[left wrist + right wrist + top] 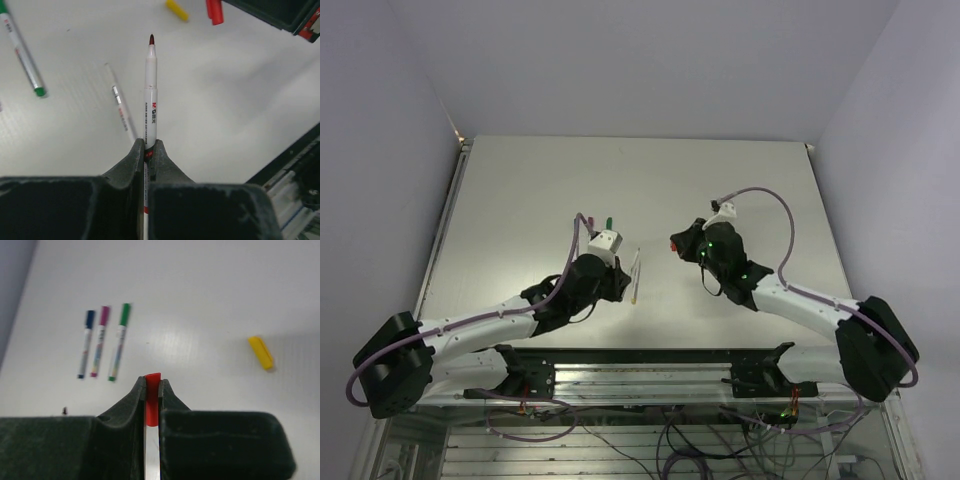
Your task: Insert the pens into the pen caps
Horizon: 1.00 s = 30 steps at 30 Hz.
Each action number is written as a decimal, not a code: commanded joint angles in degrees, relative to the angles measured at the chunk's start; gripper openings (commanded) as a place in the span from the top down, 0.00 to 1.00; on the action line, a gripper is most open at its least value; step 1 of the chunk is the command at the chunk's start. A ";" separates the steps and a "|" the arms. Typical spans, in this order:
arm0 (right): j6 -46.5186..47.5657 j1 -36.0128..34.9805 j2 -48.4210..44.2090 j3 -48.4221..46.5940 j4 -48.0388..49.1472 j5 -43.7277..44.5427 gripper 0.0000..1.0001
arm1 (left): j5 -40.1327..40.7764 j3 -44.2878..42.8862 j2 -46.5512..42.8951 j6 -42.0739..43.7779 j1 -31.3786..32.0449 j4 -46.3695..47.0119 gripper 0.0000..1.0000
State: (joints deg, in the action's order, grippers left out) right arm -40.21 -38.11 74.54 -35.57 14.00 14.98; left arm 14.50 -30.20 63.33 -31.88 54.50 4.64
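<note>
My left gripper [146, 143] is shut on a thin white pen [150, 90] with a bare dark red tip, held above the table and pointing away. In the top view this gripper [624, 283] is left of centre. My right gripper [152, 381] is shut on the red cap [152, 395], and it faces the left one from the right in the top view [678, 243]. The red cap [215, 11] also shows beyond the pen tip in the left wrist view. A second uncapped pen [120, 102] and a yellow cap [261, 352] lie on the table.
Three capped pens lie side by side on the table: blue [85, 342], purple [99, 340] and green [118, 340]. The green one also shows in the left wrist view [22, 50]. The table's near edge with a metal rail [650, 375] runs below both arms.
</note>
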 commanded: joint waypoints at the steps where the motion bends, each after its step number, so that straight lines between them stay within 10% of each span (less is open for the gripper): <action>1: 2.82 -0.08 -5.31 4.96 14.87 -5.86 1.00 | -7.35 1.75 -1.67 0.40 0.26 12.20 0.93; 16: 1.42 -0.74 -9.13 13.46 47.77 -10.05 1.00 | -14.74 5.52 -0.41 -7.39 0.30 31.51 0.93; 30: 0.96 -2.88 -4.90 12.70 53.95 -11.66 1.00 | -14.96 6.02 -2.16 -7.50 0.28 33.22 0.93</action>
State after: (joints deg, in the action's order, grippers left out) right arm -39.81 -40.23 69.08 -22.44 64.36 3.77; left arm 0.97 -24.73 62.72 -39.05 54.50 34.15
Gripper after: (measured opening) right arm 0.047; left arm 0.098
